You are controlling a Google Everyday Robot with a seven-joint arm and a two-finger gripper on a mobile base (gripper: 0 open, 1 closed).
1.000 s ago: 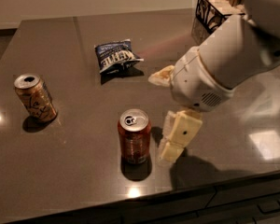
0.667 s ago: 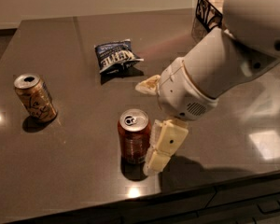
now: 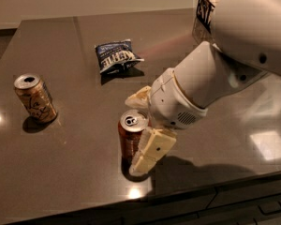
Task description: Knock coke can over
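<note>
The near finger (image 3: 152, 150) hides the right side of the coke can (image 3: 128, 137); a box (image 3: 206, 7) is cut off behind the arm. The coke can stands upright near the table's (image 3: 75, 182) front edge, reddish-brown with a silver top (tab showing). The gripper (image 3: 134, 132) is spread, straddling it. Two cans counting the tan can (image 3: 36, 98), one chip bag (image 3: 116, 56).

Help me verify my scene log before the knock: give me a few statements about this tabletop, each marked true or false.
1. The coke can stands upright. True.
2. The claw hangs over the chip bag. False: it is at the coke can, with its open fingers on either side of it.
3. The tan-gold can lies on its side. False: it stands upright, far left.
4. The chip bag lies behind the coke can. True.
</note>
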